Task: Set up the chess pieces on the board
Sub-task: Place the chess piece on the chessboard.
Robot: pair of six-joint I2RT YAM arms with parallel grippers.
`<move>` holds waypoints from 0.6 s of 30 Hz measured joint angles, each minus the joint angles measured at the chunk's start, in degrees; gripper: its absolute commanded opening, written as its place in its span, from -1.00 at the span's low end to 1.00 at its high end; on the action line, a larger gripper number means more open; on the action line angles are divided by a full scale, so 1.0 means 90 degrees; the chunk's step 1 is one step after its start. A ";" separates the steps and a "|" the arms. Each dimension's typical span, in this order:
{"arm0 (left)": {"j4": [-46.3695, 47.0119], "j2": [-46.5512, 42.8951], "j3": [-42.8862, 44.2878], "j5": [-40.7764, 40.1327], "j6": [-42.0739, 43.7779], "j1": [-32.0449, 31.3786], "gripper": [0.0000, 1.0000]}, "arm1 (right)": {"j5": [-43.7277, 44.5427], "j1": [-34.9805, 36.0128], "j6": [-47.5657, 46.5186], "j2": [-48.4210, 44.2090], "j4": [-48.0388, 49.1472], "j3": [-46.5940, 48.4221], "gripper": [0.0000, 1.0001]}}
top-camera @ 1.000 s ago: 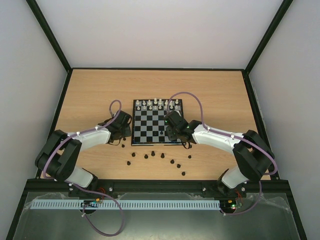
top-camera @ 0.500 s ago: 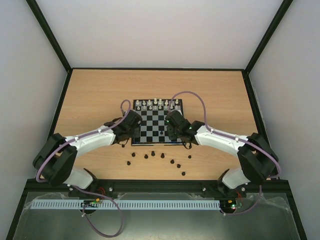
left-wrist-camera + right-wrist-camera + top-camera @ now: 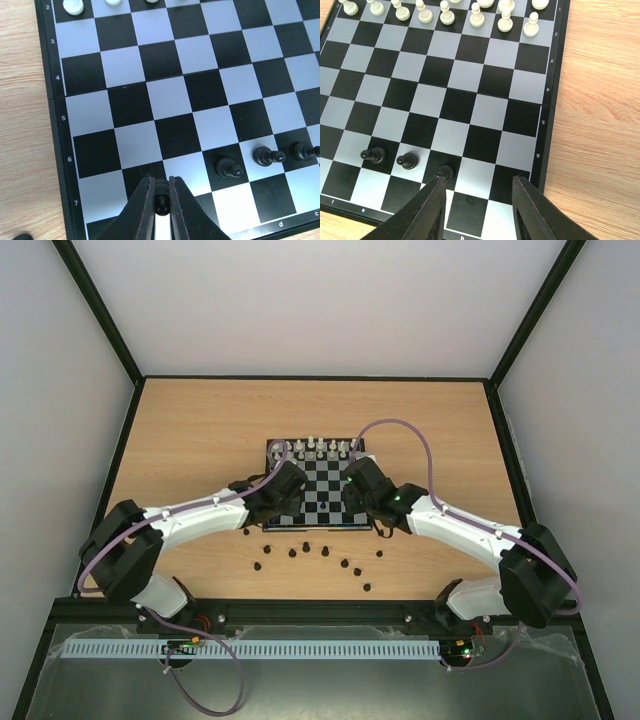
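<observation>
Wooden table (image 3: 200,430) holds the board (image 3: 322,488) under both claws. Our left claw (image 3: 161,185) pinches a black pawn (image 3: 161,201); our right claw (image 3: 479,182) gapes.

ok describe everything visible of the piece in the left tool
A tiny black chess piece, glossy like plastic, rounded on top; its type is unclear. It is pinched between the left tool's dark fingers, which hide its sides. It is over the board by the row marked 7, in line with three standing black pawns. Whether its base touches the board cannot be told.
</observation>
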 measured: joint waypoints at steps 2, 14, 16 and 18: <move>0.0002 0.0112 0.0032 -0.0022 0.0000 -0.0061 -0.96 | 0.0002 -0.0029 0.0007 -0.0024 0.0000 -0.0002 -0.25; 0.0374 0.0588 0.0046 -0.0036 0.0274 -0.0119 -0.96 | 0.0000 -0.0155 0.0012 -0.0024 -0.0012 -0.0061 -0.25; 0.0420 0.0605 0.0046 -0.0005 0.0372 -0.0121 -0.96 | 0.0000 -0.0155 0.0012 -0.0024 -0.0012 -0.0063 -0.25; 0.0459 0.0605 0.0046 -0.0007 0.0447 -0.0131 -0.96 | 0.0000 -0.0155 0.0012 -0.0024 -0.0012 -0.0063 -0.25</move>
